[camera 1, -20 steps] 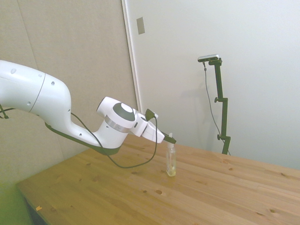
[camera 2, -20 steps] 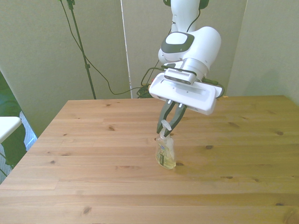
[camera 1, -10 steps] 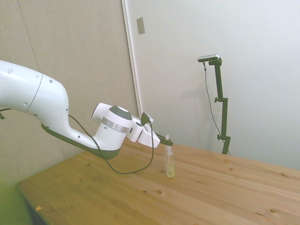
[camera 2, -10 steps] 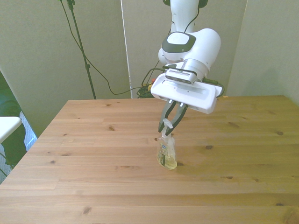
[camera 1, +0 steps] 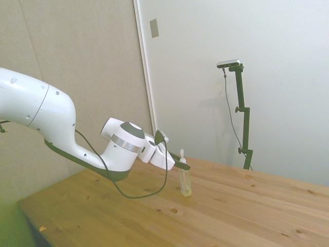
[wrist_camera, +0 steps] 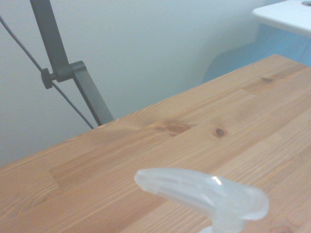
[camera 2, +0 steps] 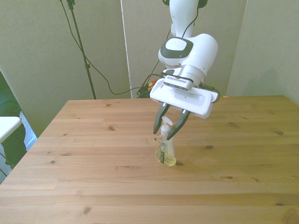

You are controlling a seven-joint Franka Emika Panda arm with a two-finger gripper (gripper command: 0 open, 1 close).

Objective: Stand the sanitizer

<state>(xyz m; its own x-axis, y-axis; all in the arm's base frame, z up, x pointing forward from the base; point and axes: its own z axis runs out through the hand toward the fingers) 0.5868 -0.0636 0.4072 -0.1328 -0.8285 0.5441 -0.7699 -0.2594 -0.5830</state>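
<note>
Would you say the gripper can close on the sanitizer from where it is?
Probably yes. The gripper is open with its fingers either side of the pump top of the sanitizer, which stands upright on the table; nothing lies between them.

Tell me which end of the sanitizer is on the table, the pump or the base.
The base: the sanitizer stands upright on the table, its white pump uppermost, within the open gripper.

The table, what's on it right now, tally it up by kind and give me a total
Sanitizer bottles: 1, the sanitizer, upright on the wooden table, with the open gripper around its pump top.
Total: 1
</note>
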